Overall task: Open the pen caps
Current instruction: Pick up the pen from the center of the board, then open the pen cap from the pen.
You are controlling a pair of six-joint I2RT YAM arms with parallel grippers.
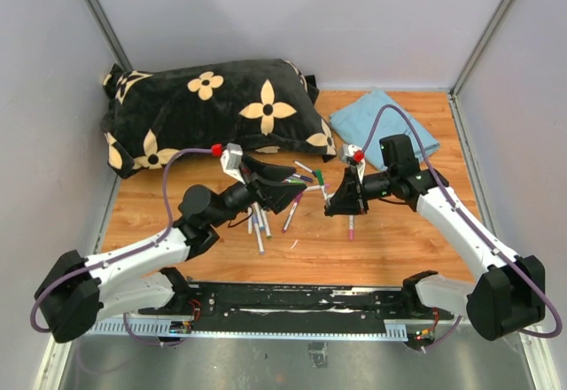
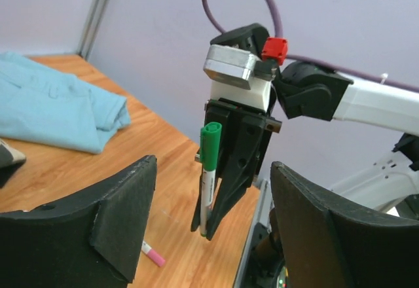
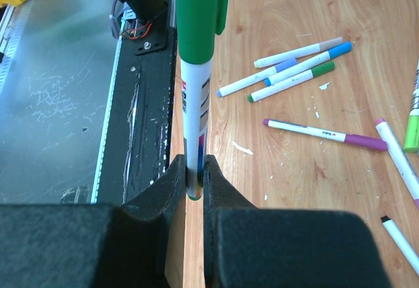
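Behind both claws, on the wooden table (image 1: 390,239), lie a black flowered pillow (image 1: 208,111) and a folded blue cloth (image 1: 383,126). The left gripper (image 1: 297,193) gapes wide and empty, facing the right gripper (image 3: 194,173). The right gripper is clamped on the bottom end of an upright white marker pen (image 3: 195,105), with the green cap (image 2: 211,147) fitted at its top. Loose capped pens (image 3: 288,72) lie scattered beside the right claw.
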